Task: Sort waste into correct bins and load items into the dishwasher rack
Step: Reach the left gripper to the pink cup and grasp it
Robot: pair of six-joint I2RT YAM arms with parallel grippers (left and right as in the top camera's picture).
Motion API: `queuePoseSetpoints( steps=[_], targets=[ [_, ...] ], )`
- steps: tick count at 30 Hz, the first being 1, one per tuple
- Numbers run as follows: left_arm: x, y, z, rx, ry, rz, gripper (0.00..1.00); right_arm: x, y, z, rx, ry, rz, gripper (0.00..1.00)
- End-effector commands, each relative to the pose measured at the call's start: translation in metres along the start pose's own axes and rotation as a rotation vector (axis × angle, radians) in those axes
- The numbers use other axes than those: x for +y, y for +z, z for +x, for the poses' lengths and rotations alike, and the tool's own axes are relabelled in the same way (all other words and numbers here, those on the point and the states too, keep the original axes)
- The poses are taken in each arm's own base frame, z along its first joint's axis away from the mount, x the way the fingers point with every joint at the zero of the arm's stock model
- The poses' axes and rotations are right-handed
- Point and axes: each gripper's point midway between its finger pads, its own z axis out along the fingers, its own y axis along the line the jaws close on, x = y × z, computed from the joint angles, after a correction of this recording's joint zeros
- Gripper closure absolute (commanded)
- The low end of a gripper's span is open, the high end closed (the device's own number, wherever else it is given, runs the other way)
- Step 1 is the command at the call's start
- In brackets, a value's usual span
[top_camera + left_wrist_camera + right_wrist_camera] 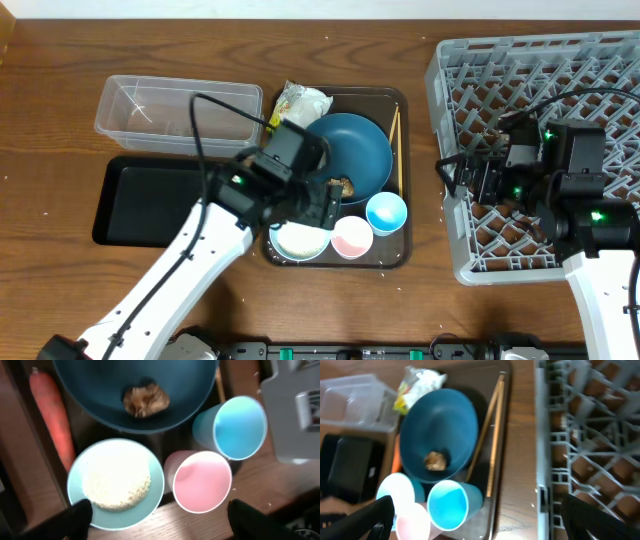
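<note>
The rectangular brown serving tray (404, 150) holds the large dark-blue bowl (358, 148), small light-blue cup (386, 212) and small pink cup (352, 237). Left of it lie the clear plastic tub (170, 115) and shallow black tray (130, 200); right, the light-grey plastic rack (520, 80).

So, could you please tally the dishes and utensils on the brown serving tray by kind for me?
Bowls: 2, the dark-blue bowl and the light-blue bowl
Cups: 2, the light-blue cup and the pink cup
Chopsticks: 2
Total: 6
</note>
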Motion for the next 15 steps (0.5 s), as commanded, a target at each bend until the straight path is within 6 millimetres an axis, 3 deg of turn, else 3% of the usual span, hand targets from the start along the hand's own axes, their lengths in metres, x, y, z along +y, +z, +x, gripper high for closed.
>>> queuePoseSetpoints(
  steps=[1,8,12,15],
  targets=[
    [0.007,0.022,0.013,0.046,0.001,-0.045,0.30,-0.006,-0.004,-0.007,-0.030,0.085,0.056,0.01],
    [-0.018,0.059,0.026,0.131,0.065,0.001,0.34,-0.006,-0.004,-0.007,-0.030,0.092,0.056,0.01],
    [-0.017,0.078,0.036,0.189,0.085,-0.041,0.35,-0.006,-0.004,-0.007,-0.029,0.091,0.057,0.01],
    [-0.015,0.092,0.042,0.229,0.088,-0.058,0.45,-0.006,-0.003,-0.006,-0.025,0.093,0.058,0.01]
  ],
)
